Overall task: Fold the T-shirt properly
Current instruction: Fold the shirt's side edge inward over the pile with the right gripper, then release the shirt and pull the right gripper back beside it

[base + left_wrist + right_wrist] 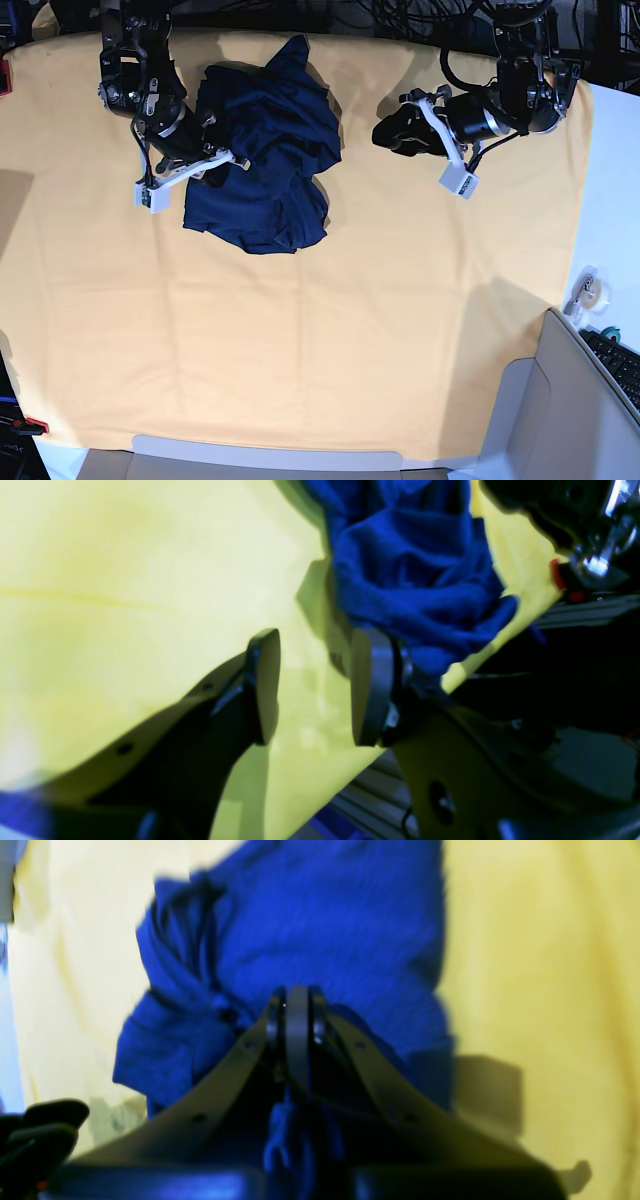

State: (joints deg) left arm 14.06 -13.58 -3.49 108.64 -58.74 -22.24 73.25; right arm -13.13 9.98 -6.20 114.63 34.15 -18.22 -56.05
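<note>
T-shirt (pixel 262 160) lies bunched in a heap, upper left of base view, on the yellow cloth (pixel 330 330) covering the tabletop. Right gripper (pixel 296 1012) pressed together, empty above the shirt, probably about to pull it flat. Left gripper (pixel 310 685) spread, empty, apart at upper right, likely waiting to grab an edge.

Crumpled T-shirt (pixel 265 160) on yellow-orange cloth (pixel 320 330).
You see plain dark navy knit, bunched in a rumpled heap with deep folds, lying toward the cloth's far-left part; right gripper (pixel 296 1010) is closed and empty above it.
</note>
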